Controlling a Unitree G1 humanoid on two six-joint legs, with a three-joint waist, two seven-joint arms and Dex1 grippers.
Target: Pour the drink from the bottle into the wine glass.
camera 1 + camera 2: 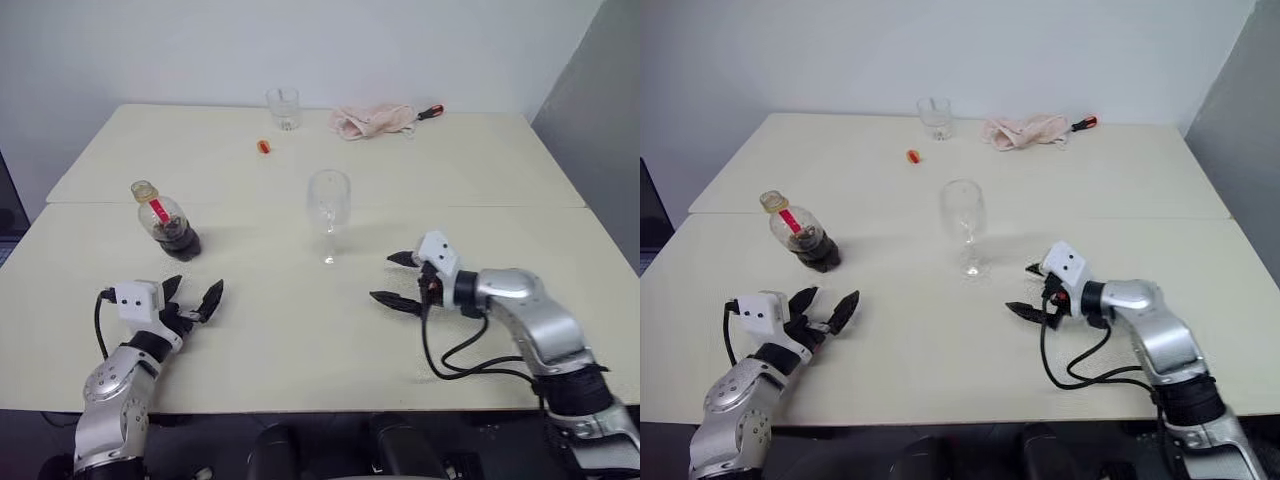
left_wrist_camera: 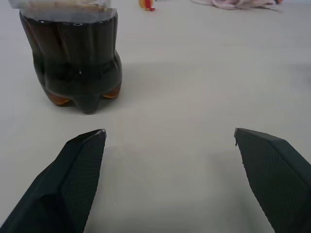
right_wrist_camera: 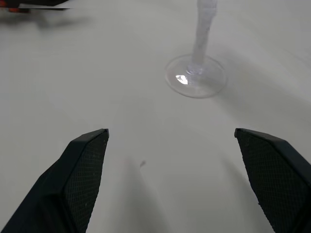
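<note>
Bottle [image 1: 166, 222] uncapped, dark drink [image 2: 73, 63] low

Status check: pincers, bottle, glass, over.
Both pincers, left and right, open, empty. Bottle uncapped, upright, drink inside. Wine glass upright, looks empty. Nothing between them.

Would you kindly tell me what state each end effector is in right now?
Left end effector: open, holding nothing.
Right end effector: open, holding nothing.
</note>
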